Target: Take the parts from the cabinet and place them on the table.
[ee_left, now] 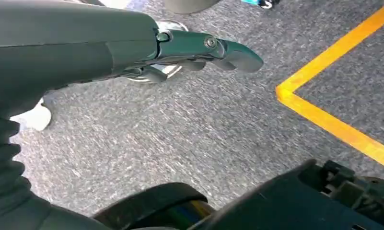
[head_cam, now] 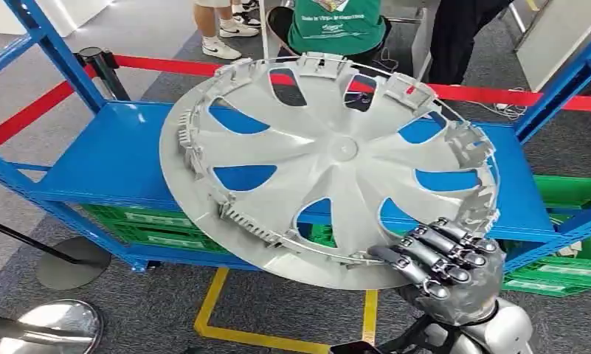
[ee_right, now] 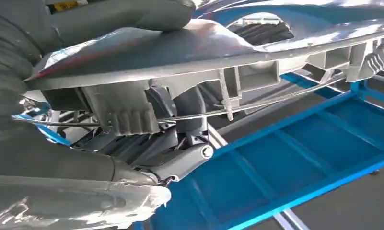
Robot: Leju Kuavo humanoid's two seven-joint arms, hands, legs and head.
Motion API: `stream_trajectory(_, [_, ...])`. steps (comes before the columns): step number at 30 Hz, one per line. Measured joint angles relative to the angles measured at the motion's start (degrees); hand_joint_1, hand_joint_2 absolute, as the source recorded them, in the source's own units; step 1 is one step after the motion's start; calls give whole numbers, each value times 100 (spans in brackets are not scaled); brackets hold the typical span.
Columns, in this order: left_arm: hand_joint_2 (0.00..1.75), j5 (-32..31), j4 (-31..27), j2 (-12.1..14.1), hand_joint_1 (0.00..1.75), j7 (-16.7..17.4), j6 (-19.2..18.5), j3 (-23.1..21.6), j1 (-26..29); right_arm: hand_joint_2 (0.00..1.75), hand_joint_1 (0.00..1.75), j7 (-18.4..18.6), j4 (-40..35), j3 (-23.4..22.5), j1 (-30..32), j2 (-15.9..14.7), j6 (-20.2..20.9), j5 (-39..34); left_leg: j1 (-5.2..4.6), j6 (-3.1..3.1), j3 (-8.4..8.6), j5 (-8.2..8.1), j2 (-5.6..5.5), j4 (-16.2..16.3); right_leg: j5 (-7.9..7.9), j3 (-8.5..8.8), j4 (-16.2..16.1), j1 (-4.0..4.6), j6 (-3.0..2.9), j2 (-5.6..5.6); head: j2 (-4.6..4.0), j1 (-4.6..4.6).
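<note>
A large silver wheel cover with spoke openings and clips round its rim fills the middle of the head view, tilted with its inner side towards me, in front of the blue shelf. My right hand grips its lower right rim, fingers curled over the edge. In the right wrist view the cover's rim lies across the hand, thumb on one face and fingers on the other. My left hand hangs over the grey carpet, holding nothing, fingers loosely extended.
Green crates sit under and to the right of the blue shelf. A red barrier band runs behind it, with people standing beyond. Yellow floor tape marks the carpet below. A round stand base lies at lower left.
</note>
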Motion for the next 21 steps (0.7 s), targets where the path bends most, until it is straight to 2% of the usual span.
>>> stream_trajectory(4, [175,35,0,0,0,2,-44,-4,-4,175,175,-167,-5,-149,35,177,0,26,0,0,0,0,0,0,-1,0,0,0,-1,0,0,0])
stream_trajectory(8, [175,98,0,0,0,28,-59,0,-5,175,175,-86,4,-234,39,241,0,129,0,0,0,0,0,0,-1,0,0,0,-2,1,0,0])
stream_trajectory(15, [175,125,0,13,0,146,-85,11,-15,175,175,409,83,-236,35,214,0,376,-5,-1,0,-3,0,1,0,3,-5,-4,1,0,0,0])
stream_trajectory(18, [175,138,0,17,0,205,-98,18,-18,175,175,836,127,-186,15,77,0,468,-11,3,-1,-6,-1,1,1,4,-6,-11,7,-1,0,2])
stream_trajectory(21, [175,151,0,35,0,230,-129,24,-14,175,175,1036,209,-114,-6,-67,0,463,-27,14,0,-13,0,1,-1,3,-6,-28,22,2,0,0])
